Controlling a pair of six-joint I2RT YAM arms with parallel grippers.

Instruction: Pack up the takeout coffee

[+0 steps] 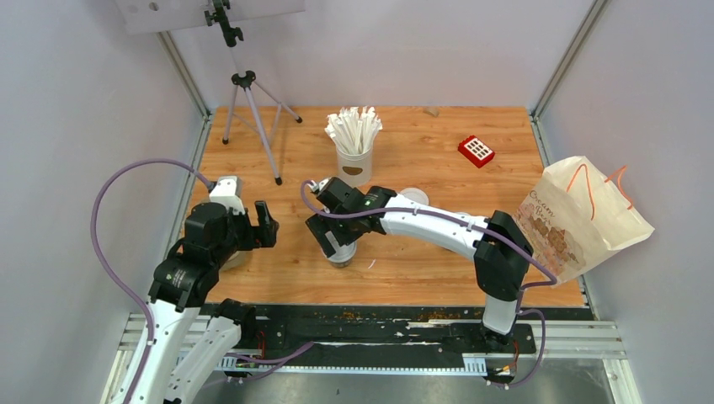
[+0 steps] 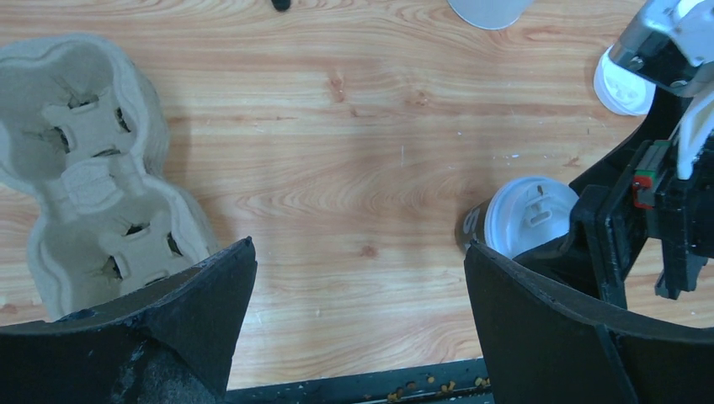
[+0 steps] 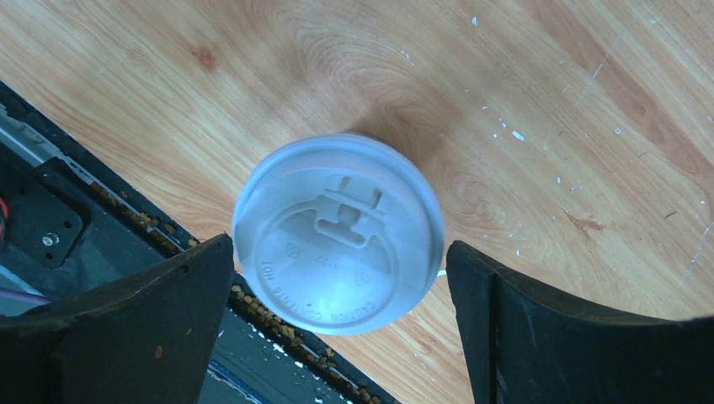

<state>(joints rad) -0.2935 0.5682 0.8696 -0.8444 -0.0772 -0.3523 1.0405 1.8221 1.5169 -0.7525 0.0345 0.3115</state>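
One takeout coffee cup, dark brown with a white lid, stands upright near the table's front edge. My right gripper is open above it, one finger on each side of the lid, apart from it. It also shows in the left wrist view, half hidden by the right gripper. A loose white lid shows behind my right arm, and in the left wrist view. My left gripper is open and empty above bare wood, at the left of the table.
A beige pulp cup carrier lies at the left, mostly under my left arm in the top view. A white cup of paper-wrapped sticks, a red block and a tripod stand at the back. A paper bag sits at the right edge.
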